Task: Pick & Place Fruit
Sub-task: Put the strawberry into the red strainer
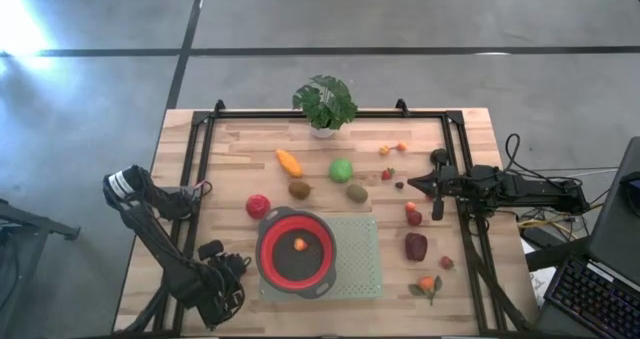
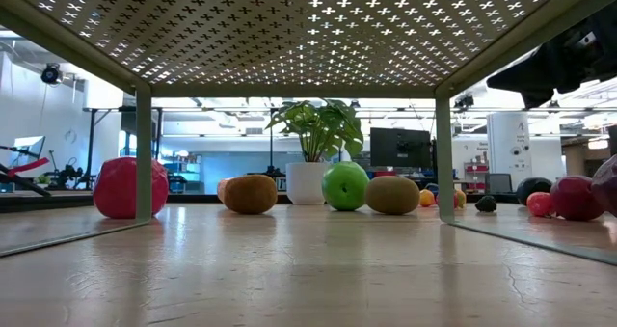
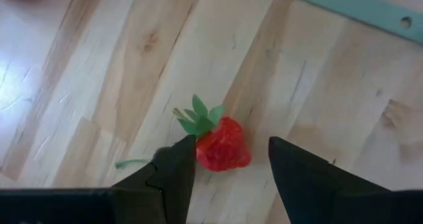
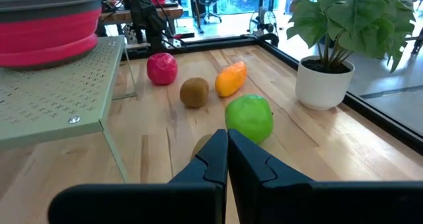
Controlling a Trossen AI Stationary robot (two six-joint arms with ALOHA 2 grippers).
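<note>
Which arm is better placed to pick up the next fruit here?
Left, likely. The left gripper is open with a strawberry between its fingers, near the red bowl. The right gripper is shut, pointing toward the green ball.

Left arm: folded along the near-left edge, wrist bent down; left hand low, fingers spread apart. Right arm: stretched in from the right side, seemingly level; right hand fingers pressed together.
</note>
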